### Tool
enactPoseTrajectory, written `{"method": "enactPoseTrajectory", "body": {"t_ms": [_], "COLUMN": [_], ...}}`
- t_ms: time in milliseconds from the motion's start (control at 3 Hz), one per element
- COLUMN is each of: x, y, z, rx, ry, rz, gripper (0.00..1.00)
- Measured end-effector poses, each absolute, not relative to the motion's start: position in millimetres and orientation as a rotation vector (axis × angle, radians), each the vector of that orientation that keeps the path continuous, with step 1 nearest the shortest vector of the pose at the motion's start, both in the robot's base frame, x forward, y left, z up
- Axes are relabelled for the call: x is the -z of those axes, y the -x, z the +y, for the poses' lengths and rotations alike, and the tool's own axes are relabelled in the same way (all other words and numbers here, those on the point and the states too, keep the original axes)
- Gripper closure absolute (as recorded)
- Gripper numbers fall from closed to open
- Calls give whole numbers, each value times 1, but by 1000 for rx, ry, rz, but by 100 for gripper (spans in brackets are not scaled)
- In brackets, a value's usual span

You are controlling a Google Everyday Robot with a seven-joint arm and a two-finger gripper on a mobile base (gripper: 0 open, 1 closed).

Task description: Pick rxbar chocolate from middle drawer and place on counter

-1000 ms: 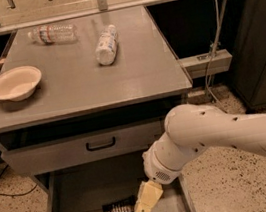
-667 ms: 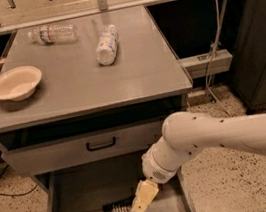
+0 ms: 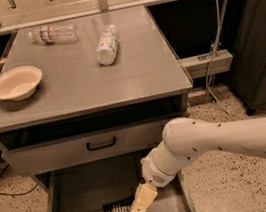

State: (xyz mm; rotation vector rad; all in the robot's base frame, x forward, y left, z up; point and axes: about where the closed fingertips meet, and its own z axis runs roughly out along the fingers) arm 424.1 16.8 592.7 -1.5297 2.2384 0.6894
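My pincer (image 3: 141, 203) is down in the open middle drawer (image 3: 86, 192), just beside the rxbar chocolate (image 3: 118, 209)
I see the arm reaching in from the right. The pincer hangs over the drawer floor at the bar's right end, and I cannot tell whether it is open or closed. The black bar lies flat on the floor of the drawer, toward its front. Up on the bench (image 3: 118, 80) sit a bowl (image 3: 16, 83) at the left and two bottles on their sides — a clear bottle (image 3: 52, 33) and a white-labelled bottle (image 3: 106, 44)
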Motion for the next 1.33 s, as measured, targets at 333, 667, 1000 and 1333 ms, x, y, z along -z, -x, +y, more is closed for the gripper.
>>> {"method": "enactPoseTrajectory", "body": {"t_ms": [333,667,1000,1333], "x": [-565,-538,-538,-514], "y": [-430,-441,-441,-440], "z": [29,41,41,51], "rx": [-729,-773,-773,-771], "ry": [1491,1443,1443,1470], "rz": [2187,2127,2127,2098], "gripper": [0,0,0,0]}}
